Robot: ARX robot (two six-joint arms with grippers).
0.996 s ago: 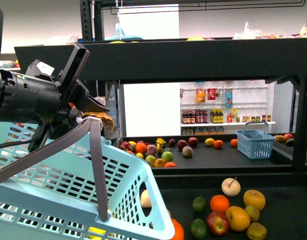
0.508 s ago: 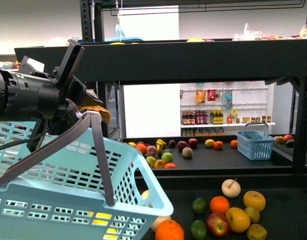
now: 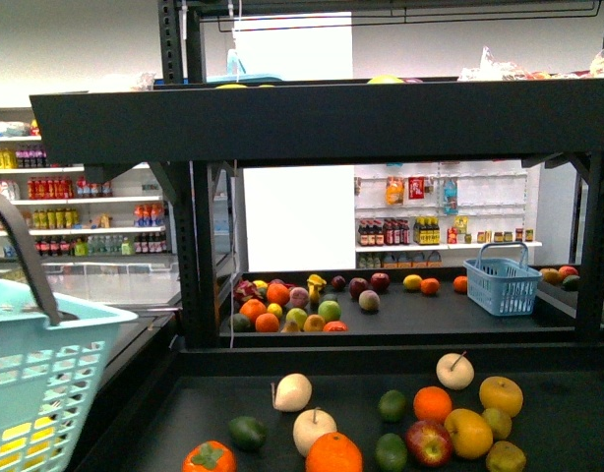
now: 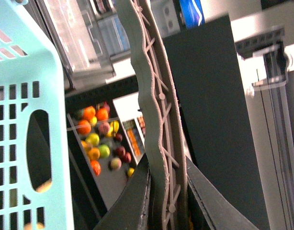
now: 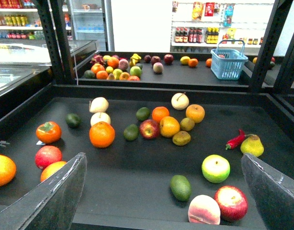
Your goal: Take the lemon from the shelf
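Lemon (image 3: 411, 280): seemingly the oval yellow fruit lying on the far tray of the shelf (image 3: 312, 120), just beside a small orange (image 3: 430, 284) and near a blue basket (image 3: 503, 282); too small to confirm. Left claw (image 4: 167, 191) clamped around the grey handle (image 4: 154, 96) of a pale turquoise basket (image 3: 41, 383), seen low at the left edge of the front view. Right claw (image 5: 162, 160) spread wide and empty, hovering over the near tray's mixed fruit, well apart from the lemon.
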